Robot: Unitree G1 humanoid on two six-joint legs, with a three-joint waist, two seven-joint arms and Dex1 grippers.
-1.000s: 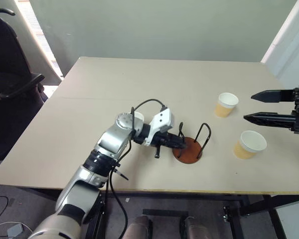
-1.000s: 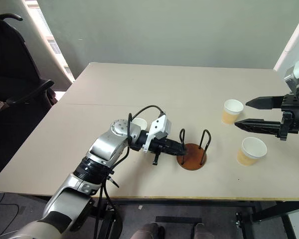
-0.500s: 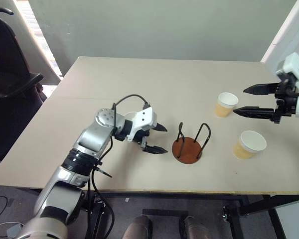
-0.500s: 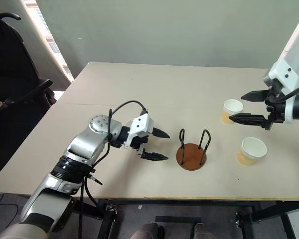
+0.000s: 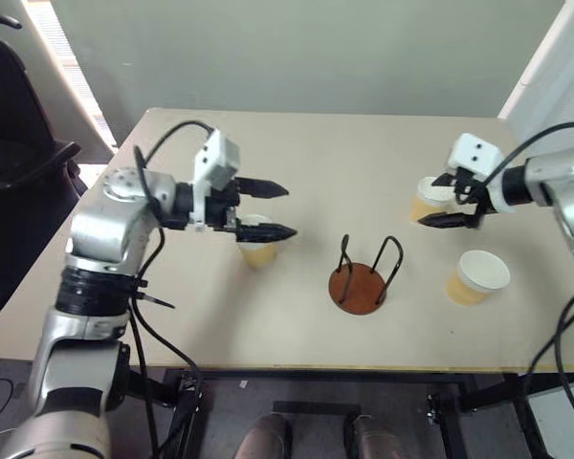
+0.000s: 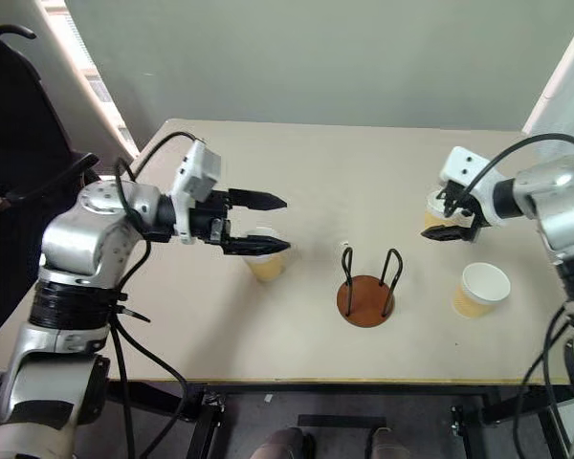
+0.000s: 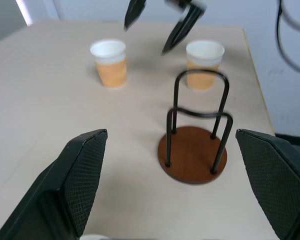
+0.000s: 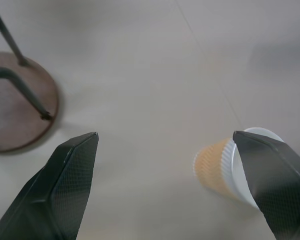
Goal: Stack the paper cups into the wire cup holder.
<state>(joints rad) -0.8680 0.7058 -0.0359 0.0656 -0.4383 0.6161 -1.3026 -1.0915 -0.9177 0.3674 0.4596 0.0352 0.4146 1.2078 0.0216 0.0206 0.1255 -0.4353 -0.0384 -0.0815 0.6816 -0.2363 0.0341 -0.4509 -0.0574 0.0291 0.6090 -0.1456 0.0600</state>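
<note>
The wire cup holder (image 5: 361,288) stands with nothing in it near the table's front middle; its brown base and black loops (image 7: 196,131) are close ahead in the left wrist view. One paper cup (image 5: 257,251) stands upright left of the holder, just under my open left gripper (image 5: 290,210), which hovers above it without touching. A second cup (image 5: 423,204) stands at the far right, partly covered by my open right gripper (image 5: 433,201), which hangs over it. The third cup (image 5: 477,277) is in front of that one. Nothing is between either gripper's fingers (image 8: 65,185).
A black chair (image 5: 24,143) stands off the table's left edge. The table is bare along its back edge, with a faint seam across it. A white panel (image 5: 545,67) rises at the right rear corner.
My left gripper has opened, drawn back left from the holder and risen, uncovering the cup beneath it. My right gripper has swung in leftward and down over the far right cup.
</note>
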